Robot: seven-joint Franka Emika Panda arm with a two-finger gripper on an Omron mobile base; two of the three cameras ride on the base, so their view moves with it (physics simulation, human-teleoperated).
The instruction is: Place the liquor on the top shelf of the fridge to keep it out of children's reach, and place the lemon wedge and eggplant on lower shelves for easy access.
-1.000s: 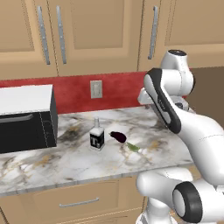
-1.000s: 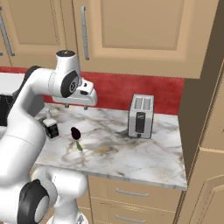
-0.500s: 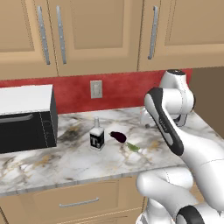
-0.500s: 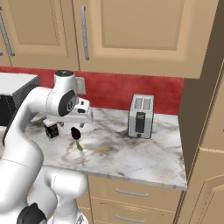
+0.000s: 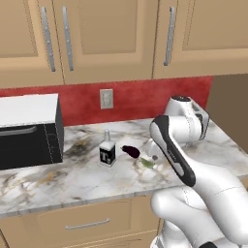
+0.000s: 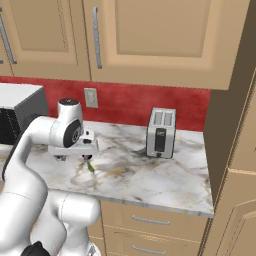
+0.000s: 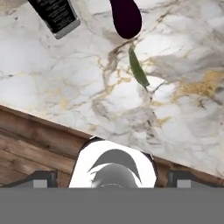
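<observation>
Lemon wedge (image 7: 138, 69) lies nearest the fingers, a thin yellow-green sliver flat on the marble counter (image 7: 65, 87) ahead of the finger tips (image 7: 41, 178) and a little toward the one at the lower right of the hand view. Its long axis runs away from the hand, leaning slightly, with its far end pointing at the eggplant (image 7: 126, 17). The gripper (image 7: 111, 181) hangs above the counter's front edge with its fingers spread as wide as they go and nothing between them.

Just beyond the wedge, the eggplant lies on its side, dark and glossy, its rounded end toward the fingers and nearly touching the wedge's tip; its length follows much the same line as the wedge. Farther off and toward the other finger stands the liquor (image 7: 56, 15), upright, black label facing out in the left base view (image 5: 107, 154), apart from the eggplant (image 5: 130, 151).

Past these, a microwave (image 5: 29, 130) and a toaster (image 6: 161, 133) sit on the counter.
</observation>
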